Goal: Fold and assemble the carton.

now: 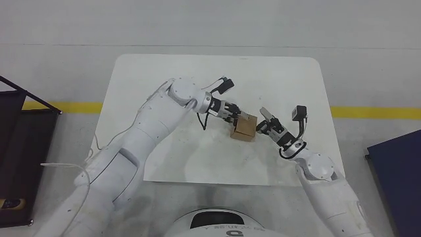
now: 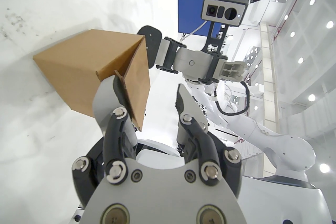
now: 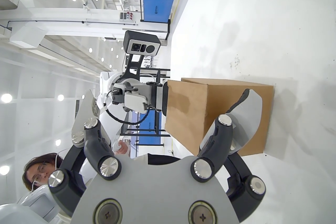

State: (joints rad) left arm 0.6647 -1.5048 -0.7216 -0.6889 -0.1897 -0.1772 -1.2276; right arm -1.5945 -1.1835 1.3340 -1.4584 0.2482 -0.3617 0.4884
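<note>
At the top view's centre, the carton (image 1: 243, 129) sits on the surface (image 1: 197, 79) between our left jaws and right jaws, both spread; mid-fold, we judge its flap (image 2: 139, 83) needs closing next.

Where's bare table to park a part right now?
Free on the table: the far strip beyond the carton, and the near patch between both arms. Crowded: the middle, where the left claw and right claw flank the carton.

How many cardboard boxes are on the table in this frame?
1. The brown box stands near the middle of the table, between the left gripper and the right gripper, which are both open, one at each side of it.
</note>
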